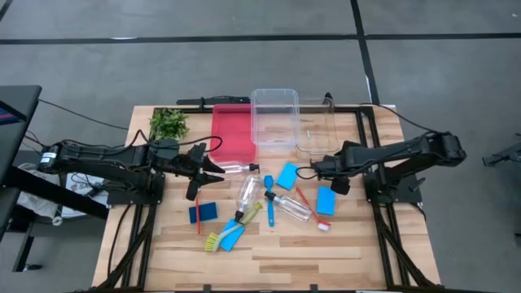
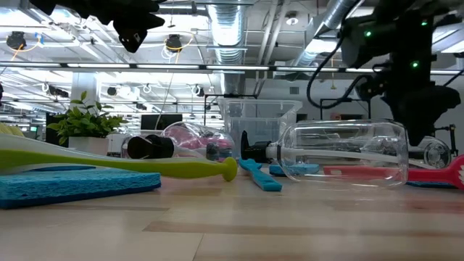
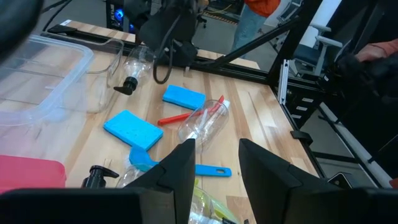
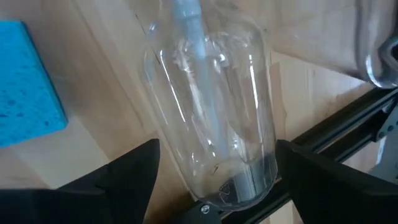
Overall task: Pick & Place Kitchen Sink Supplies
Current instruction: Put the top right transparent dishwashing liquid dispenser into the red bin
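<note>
Right gripper (image 4: 214,165) jaws apart, straddling clear bottle (image 4: 211,99) on desk (image 4: 118,134), probably lining up grasp; left gripper (image 3: 214,165) jaws apart, empty.

Grey floor (image 1: 244,73) crossed by dark lines around the wooden table (image 1: 269,252). Overhead, silver ducts (image 2: 225,29), pipes and strip lights (image 2: 87,67). Far behind the table's back edge, desks with monitors (image 2: 156,122).

Lab, exposed ceiling ducts (image 2: 230,32), monitors
</note>
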`<action>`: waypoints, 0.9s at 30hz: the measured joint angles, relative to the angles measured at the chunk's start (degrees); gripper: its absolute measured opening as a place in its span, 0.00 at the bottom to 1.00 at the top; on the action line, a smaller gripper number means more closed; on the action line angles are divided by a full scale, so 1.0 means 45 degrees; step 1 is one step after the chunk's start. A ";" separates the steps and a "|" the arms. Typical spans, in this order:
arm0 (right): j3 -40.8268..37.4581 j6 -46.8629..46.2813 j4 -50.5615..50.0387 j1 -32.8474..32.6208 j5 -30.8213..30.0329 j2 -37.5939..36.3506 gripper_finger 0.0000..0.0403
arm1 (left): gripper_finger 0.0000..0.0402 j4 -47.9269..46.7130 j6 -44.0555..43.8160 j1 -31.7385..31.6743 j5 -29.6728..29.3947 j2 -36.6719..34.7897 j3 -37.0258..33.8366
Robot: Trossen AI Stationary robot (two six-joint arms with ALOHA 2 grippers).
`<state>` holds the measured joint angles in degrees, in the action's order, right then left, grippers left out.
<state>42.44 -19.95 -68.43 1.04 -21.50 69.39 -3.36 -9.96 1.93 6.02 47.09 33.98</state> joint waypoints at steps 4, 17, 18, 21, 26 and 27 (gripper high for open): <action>0.0000 0.0103 0.0032 0.0196 0.0118 0.0487 0.78 | 0.31 0.0000 0.0000 0.0003 0.0000 0.0000 0.0000; 0.0029 0.0401 0.0014 0.0235 0.0069 0.2007 0.78 | 0.31 0.0000 -0.0101 0.0001 0.0004 0.0000 0.0000; 0.0029 0.0419 0.0033 0.0127 0.0077 0.2094 0.78 | 0.31 0.0000 -0.0223 0.0002 0.0004 0.0001 0.0000; 0.0024 0.0422 0.0061 -0.0256 0.0143 0.2261 0.78 | 0.31 0.0000 -0.0325 0.0000 0.0005 0.0000 0.0000; 0.0025 0.0537 0.0409 -0.0896 0.0800 0.2324 0.78 | 0.31 0.0000 -0.0325 0.0005 0.0005 0.0000 0.0000; 0.0029 0.0536 0.0529 -0.1029 0.0980 0.2304 0.78 | 0.31 0.0000 -0.0325 0.0004 0.0005 0.0000 0.0000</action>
<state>42.57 -17.54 -66.05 -3.59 -17.09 79.76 -3.36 -11.42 1.95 6.04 47.09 33.98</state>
